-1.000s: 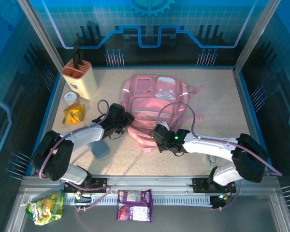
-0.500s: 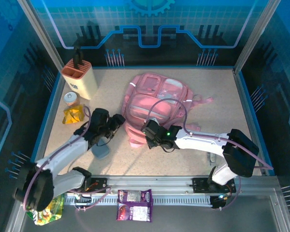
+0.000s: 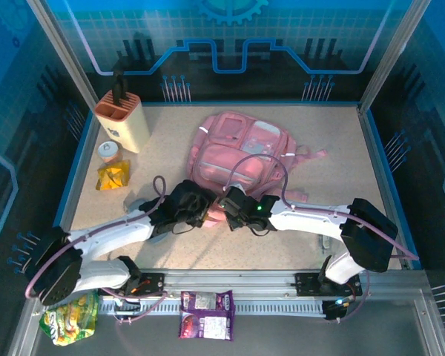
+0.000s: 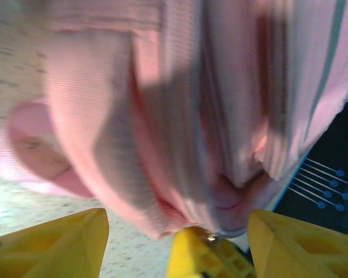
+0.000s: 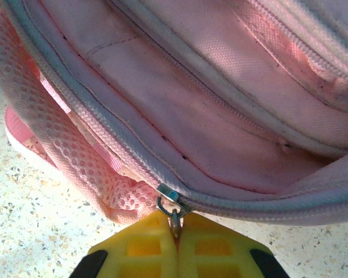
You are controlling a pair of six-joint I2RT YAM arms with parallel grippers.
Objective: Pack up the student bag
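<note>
- Mid-table (image 3: 341, 133), a little toward the far side: the student bag (image 3: 241, 152), pink, lying flat, straps trailing off to the right.
- At its near edge, both arms side by side, wrists almost touching.
- Right gripper (image 5: 175, 223): yellow fingers pressed together, clamped on the zip pull (image 5: 173, 211), a small metal ring at the end of a zip line running along the bag's edge.
- Above that zip, only pink lining and mesh; impossible to tell whether anything lies inside.
- Left gripper (image 4: 177, 215): fingers set well apart, one in each lower corner of the left wrist view, a fold of the bag's pink fabric hanging between them, pinched by neither.
- Far-left corner of the table: a cream holder (image 3: 124, 124) with an orange slotted top, a dark handle (image 3: 119, 85) standing upright in one slot.
- Just in front of the holder: a small cup (image 3: 109, 151), contents not discernible, then a yellow packet (image 3: 113, 176).
- On the metal ledge (image 3: 319, 326) in front of the arm bases: a green snack bag (image 3: 70, 317) and a purple packet (image 3: 205, 305), well apart.
</note>
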